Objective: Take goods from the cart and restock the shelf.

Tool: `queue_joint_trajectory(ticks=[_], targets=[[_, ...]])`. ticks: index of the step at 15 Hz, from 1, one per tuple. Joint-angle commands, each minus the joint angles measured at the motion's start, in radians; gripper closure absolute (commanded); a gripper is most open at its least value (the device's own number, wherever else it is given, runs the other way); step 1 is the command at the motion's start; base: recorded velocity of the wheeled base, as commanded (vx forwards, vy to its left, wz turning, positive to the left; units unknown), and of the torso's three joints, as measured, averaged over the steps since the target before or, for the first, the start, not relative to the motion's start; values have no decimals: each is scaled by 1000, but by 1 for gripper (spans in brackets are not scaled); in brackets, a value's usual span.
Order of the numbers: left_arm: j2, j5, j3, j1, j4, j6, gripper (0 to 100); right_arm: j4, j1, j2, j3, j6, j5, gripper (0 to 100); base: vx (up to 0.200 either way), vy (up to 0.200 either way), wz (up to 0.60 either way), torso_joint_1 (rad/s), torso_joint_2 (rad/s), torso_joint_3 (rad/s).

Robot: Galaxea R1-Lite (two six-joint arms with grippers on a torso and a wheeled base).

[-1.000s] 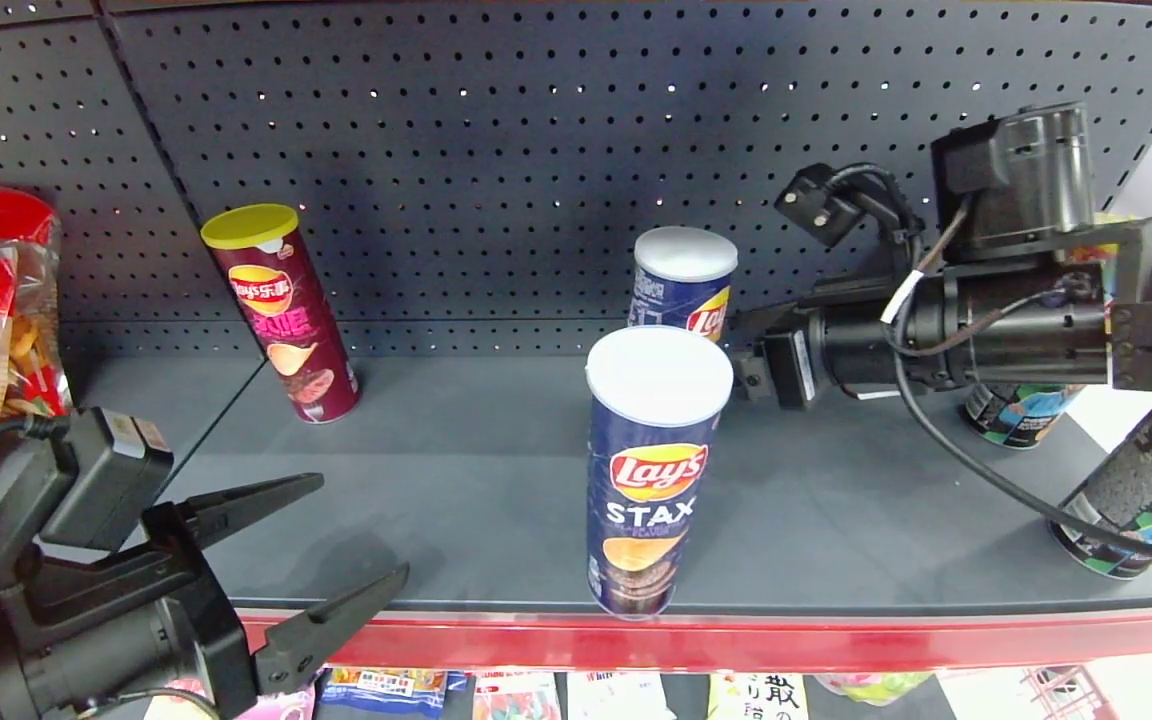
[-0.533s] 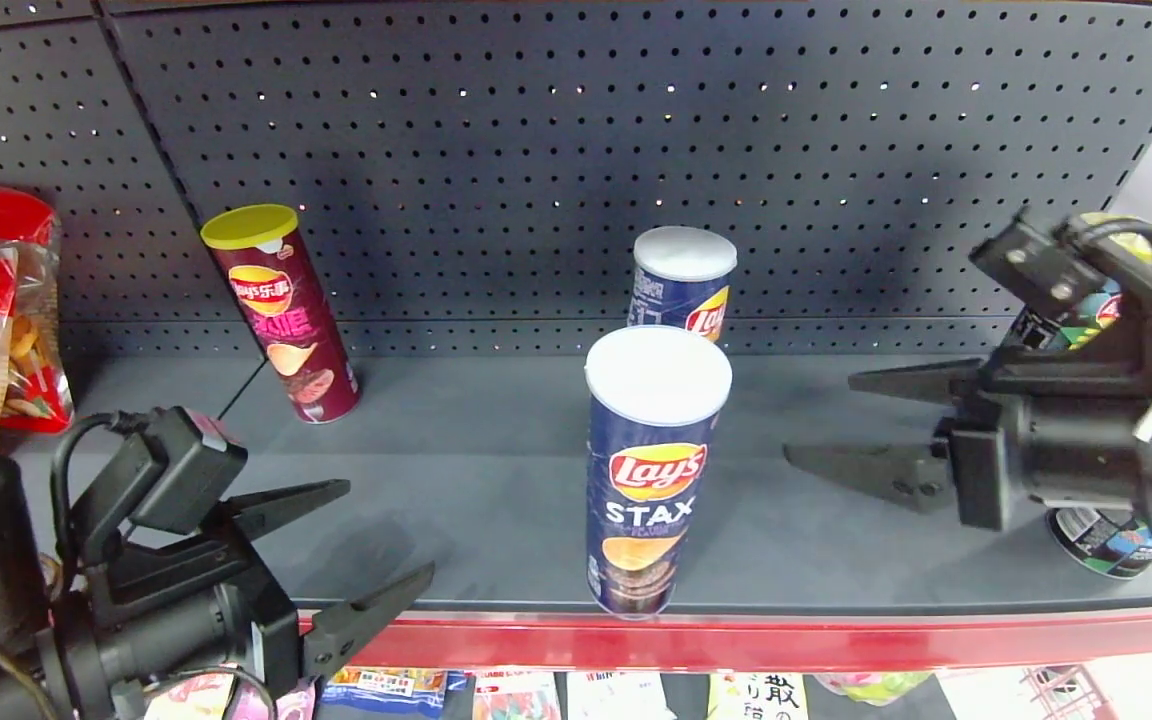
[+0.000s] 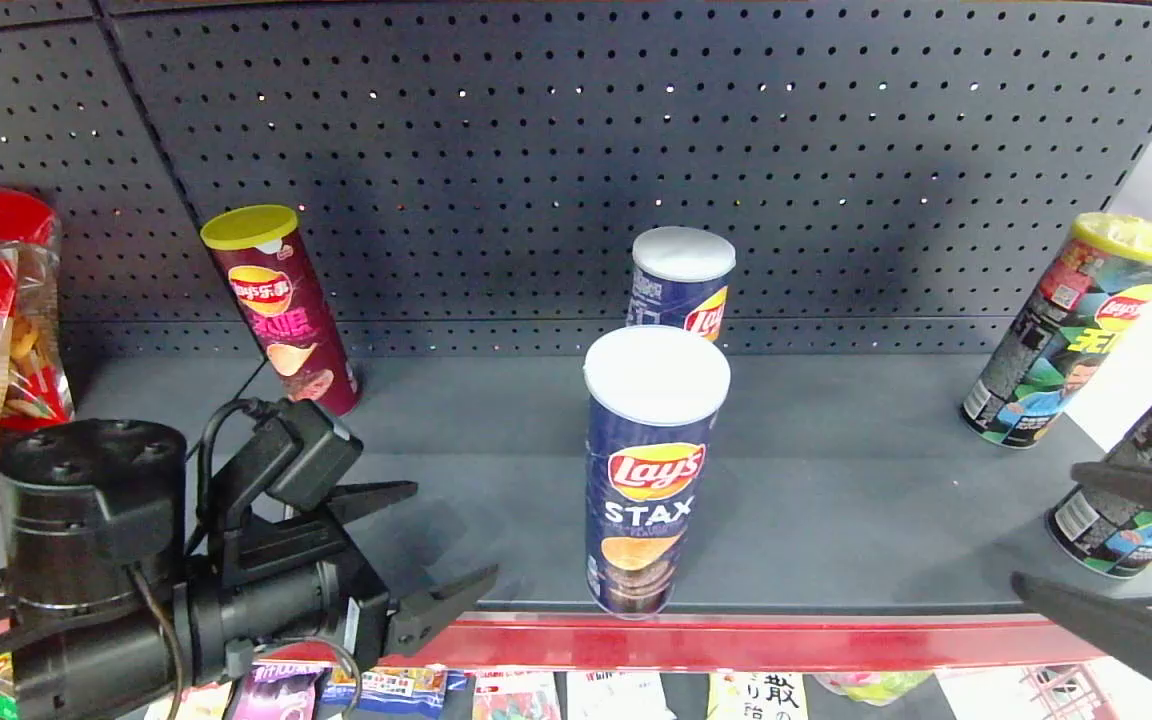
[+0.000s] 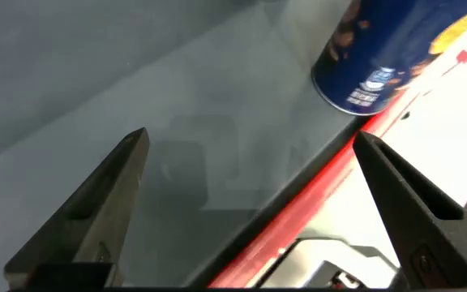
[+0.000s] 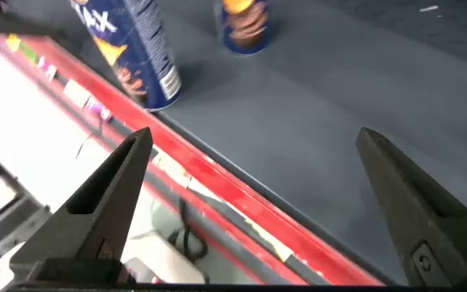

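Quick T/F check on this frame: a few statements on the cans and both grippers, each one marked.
The left gripper and the right gripper both have their fingers open and hold nothing. True.
The front blue can lies on its side. False: it stands upright at the front edge of the shelf.
A second blue can stands behind it. True.
The maroon can has a white lid. False: its lid is yellow.

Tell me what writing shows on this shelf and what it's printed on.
Front blue can: round logo above a white word in capitals.
Rear blue can: part of the same logo.
Maroon can: logo, pink characters.
Yellow-lidded can: logo, small labels, unreadable.
Packets below: black characters, cut off.
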Motion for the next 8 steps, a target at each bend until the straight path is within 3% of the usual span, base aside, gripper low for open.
queue_joint_trajectory(ticks=[1, 5, 8], targets=[[75, 1, -24, -4, -4, 29, 0, 6, -2, -115, 19, 13, -27, 0, 0, 0, 0, 0, 0, 0], [149, 4, -107, -7, -2, 40, 0, 6, -6, -133, 19, 26, -51, 0, 0, 0, 0, 0, 0, 0], [184, -4, -144, -44, 1, 38, 0, 6, -26, -135, 18, 26, -50, 0, 0, 0, 0, 0, 0, 0]])
